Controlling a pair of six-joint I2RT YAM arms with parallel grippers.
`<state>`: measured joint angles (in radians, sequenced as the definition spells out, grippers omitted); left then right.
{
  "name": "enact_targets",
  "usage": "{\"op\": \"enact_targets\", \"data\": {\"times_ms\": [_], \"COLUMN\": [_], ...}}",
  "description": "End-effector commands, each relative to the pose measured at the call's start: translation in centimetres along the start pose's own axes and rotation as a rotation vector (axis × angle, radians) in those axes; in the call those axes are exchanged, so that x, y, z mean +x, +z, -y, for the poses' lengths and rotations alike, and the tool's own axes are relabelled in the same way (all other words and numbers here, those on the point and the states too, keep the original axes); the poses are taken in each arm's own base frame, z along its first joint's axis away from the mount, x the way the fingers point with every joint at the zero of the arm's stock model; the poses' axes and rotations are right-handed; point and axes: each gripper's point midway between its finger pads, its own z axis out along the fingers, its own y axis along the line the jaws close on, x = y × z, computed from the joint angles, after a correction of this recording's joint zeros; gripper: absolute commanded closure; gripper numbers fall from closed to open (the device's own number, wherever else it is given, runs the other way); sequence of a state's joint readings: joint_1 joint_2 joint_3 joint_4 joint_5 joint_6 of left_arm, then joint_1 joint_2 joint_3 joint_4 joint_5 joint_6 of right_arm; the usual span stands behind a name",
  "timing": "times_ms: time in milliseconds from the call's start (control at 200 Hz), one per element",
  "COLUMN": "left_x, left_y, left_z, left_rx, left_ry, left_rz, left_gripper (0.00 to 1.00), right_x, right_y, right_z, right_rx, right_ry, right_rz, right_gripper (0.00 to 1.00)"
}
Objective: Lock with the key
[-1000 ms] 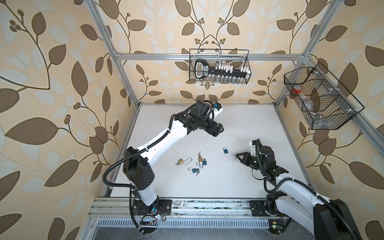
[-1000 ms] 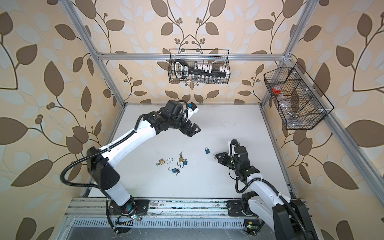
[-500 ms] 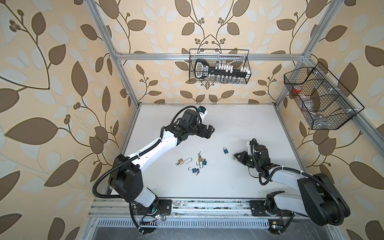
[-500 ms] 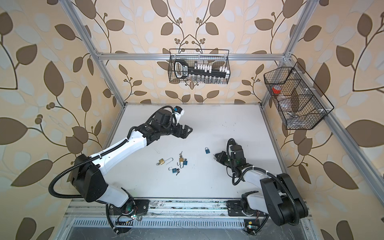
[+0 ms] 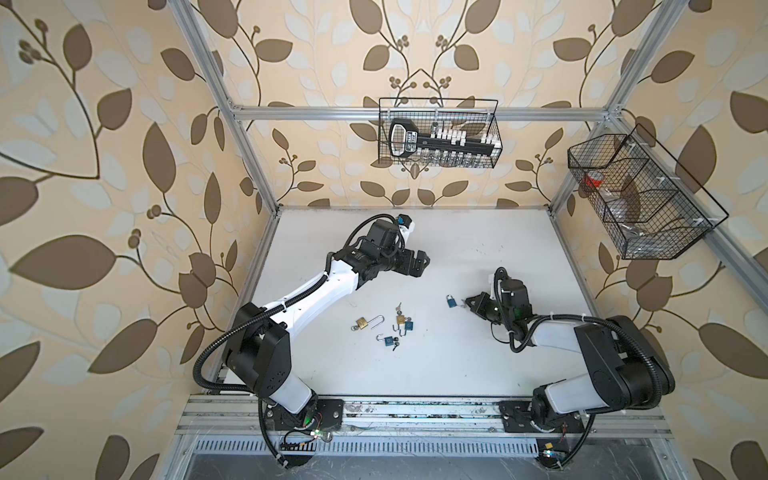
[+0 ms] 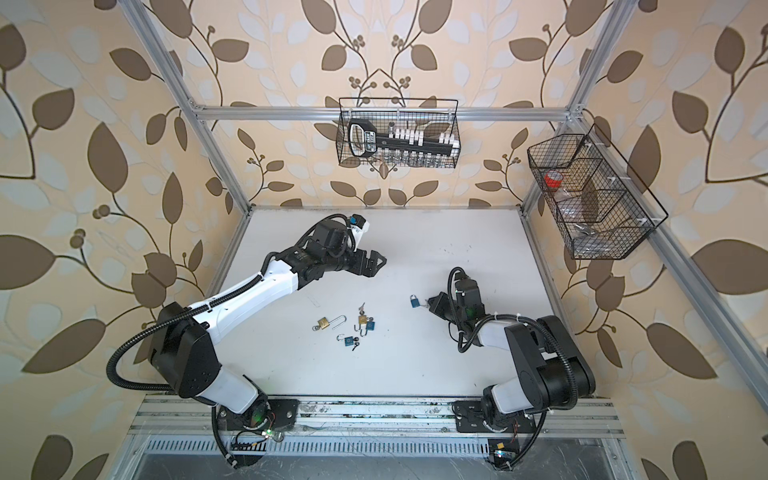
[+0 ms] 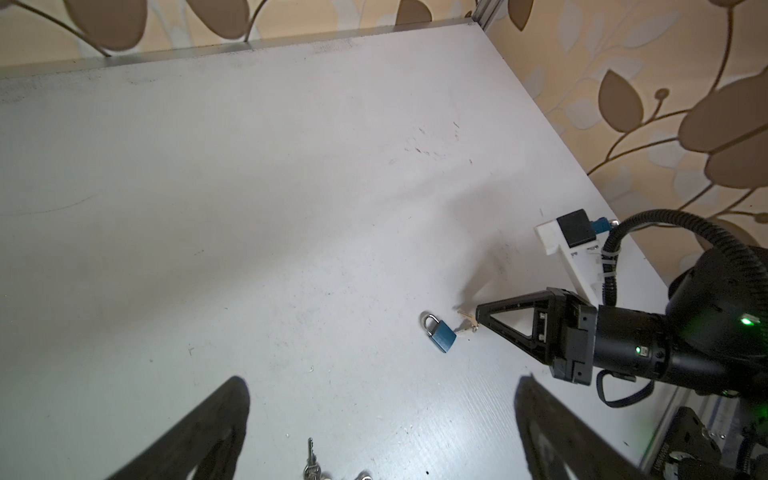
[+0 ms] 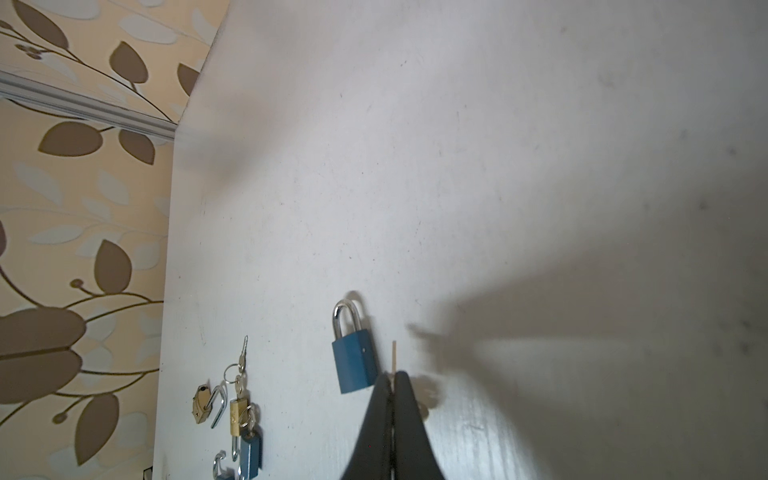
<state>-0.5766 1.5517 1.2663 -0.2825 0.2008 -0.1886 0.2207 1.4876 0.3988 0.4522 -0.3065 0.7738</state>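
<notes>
right gripper (image 8: pixel 392 376) pinches a key (image 8: pixel 394 353) just beside the closed blue padlock (image 8: pixel 353 365); left gripper (image 5: pixel 419 266) hangs spread above the bench (image 5: pixel 478 365)

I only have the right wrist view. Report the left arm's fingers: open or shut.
Observer: The left arm's black fingers stand wide open, holding nothing.
Operator: Say where they are from my padlock.
Observer: In both top views they hang over the white table's far half, apart from the closed blue padlock.
Operator: Count the other padlocks.
Observer: Four small padlocks, two brass, two blue, clustered between the arms.
</notes>
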Motion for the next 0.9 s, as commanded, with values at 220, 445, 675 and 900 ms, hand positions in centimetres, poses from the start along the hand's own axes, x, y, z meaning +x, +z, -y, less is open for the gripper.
{"op": "enact_targets", "data": {"times_ms": [220,445,675,900], "left_x": [-2.2,-3.0,-4.3,-5.9], "left_y": [-1.0,-1.6,-3.1,-5.2], "left_z": [0.7,-0.5,-3.5,-9.3], "left_rx": [0.028,0.034,0.025,0.038], "left_ry": [-0.025,-0.099,-0.223,-0.436], "left_rz": [0.051,0.076,0.131,0.217], "left_gripper": [0.01,0.01,0.01,0.01], "right_x": [-1.3,-3.2,-3.6,4.4], "right_y": [0.7,-0.7,-3.1,-2.0], "right_z": [-0.7,-0.9,-6.3,-13.8], "right_rx": [-0.002,0.053,0.041,-0.255], "right_ry": [-0.044,-0.102,-0.407,-0.77], "right_rz": [0.023,0.098,0.195,-0.014], "right_gripper": [0.91,0.62,0.58,0.6]}}
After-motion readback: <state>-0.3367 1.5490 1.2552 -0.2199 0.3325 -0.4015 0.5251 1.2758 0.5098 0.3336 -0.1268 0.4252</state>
